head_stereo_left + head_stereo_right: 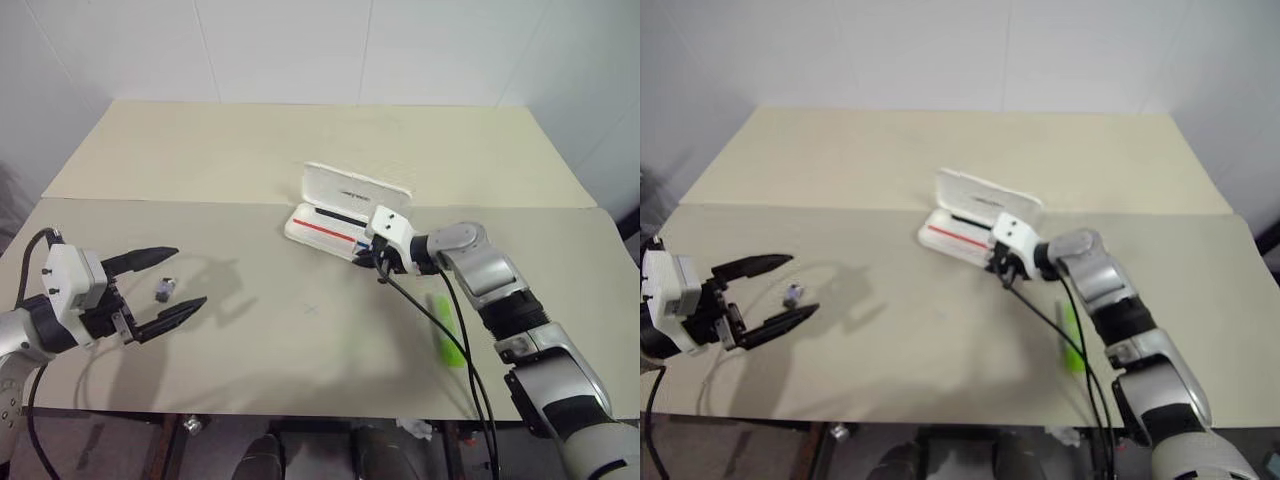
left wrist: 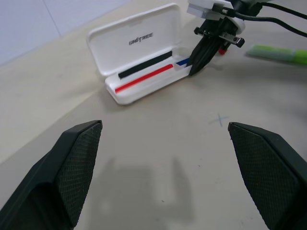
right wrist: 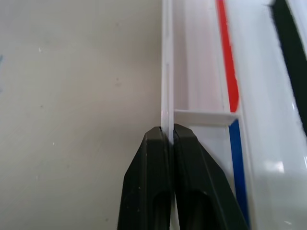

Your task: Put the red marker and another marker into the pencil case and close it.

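Pencil case (image 1: 335, 215): light, rigid, slippery plastic; your right pincer (image 3: 167, 132) is clenched on its thin front wall. Steady it there; left pincer (image 1: 165, 283) stands released, well apart.

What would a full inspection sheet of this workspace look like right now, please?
Surface: beige table with a seam across it and a faint pen cross.
Job's things: pencil case open with its lid upright, a red-and-blue line and a black strip inside; green marker lying on the table beside the right arm, outside the case; red marker not made out for certain.
Clutter: small dark object on the table by the left claw.
Grippers: left claw open, clear of everything; right claw shut on the case's near wall.
Cables: black cable trailing from the right wrist along the arm.
Surroundings: white wall.
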Tool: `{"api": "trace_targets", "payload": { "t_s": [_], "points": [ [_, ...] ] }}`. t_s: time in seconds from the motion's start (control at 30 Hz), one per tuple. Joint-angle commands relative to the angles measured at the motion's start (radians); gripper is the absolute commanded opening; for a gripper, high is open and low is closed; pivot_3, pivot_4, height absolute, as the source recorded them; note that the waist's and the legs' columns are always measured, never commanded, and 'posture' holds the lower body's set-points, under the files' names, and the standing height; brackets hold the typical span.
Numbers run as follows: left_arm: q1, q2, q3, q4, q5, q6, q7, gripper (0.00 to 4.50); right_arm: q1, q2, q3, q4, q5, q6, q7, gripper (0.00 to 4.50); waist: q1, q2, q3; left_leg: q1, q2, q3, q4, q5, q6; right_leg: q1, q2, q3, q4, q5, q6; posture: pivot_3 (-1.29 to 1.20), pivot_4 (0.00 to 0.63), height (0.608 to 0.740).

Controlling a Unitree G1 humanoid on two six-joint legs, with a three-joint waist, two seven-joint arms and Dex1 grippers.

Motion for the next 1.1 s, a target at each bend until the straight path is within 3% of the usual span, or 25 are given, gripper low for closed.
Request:
{"api": "trace_targets", "payload": {
  "t_s": [0.03,0.23,0.43,0.83,1.1],
  "points": [
    [0.002,0.015,0.043,-0.015,-0.029,0.004,-0.009,4.50,-0.012,-0.002,-0.041,-0.035,0.050,-0.038,0.053,0.02,0.001,0.000,0.000,0.000,0.000,0.000,0.000,0.000,0.000,0.000,0.000,0.000,0.000,0.000,0.000,0.00,0.150,0.740],
    [-0.002,-0.002,0.025,-0.033,-0.034,0.010,0.001,4.50,0.040,-0.034,-0.063,-0.240,0.154,-0.043,0.187,0.02,0.001,0.000,0.000,-0.001,0.000,0.000,-0.001,0.000,0.000,-0.001,0.000,0.000,-0.001,0.000,0.000,0.00,0.150,0.740],
    [0.014,-0.024,0.013,-0.050,-0.036,0.008,0.004,4.50,0.163,-0.185,0.014,-0.536,0.147,0.002,0.292,0.02,0.012,0.000,0.000,-0.001,0.000,-0.001,0.000,0.000,0.000,0.000,-0.001,-0.001,-0.002,0.000,0.000,0.00,0.150,0.740],
    [0.069,-0.051,-0.002,-0.094,-0.054,0.013,0.001,4.50,0.290,-0.203,0.071,-0.659,0.058,0.026,0.185,0.02,0.007,-0.001,0.000,-0.001,0.000,0.000,0.001,0.000,0.000,0.000,-0.001,0.000,-0.001,0.000,0.000,0.00,0.150,0.740],
    [0.060,-0.042,-0.007,-0.086,-0.053,0.015,0.005,4.50,0.301,-0.178,0.084,-0.612,0.060,-0.011,0.180,0.02,0.007,-0.001,0.000,0.000,0.000,0.000,0.001,0.000,0.000,0.001,-0.001,-0.001,-0.001,0.000,0.000,0.00,0.150,0.740]
  ]
}}
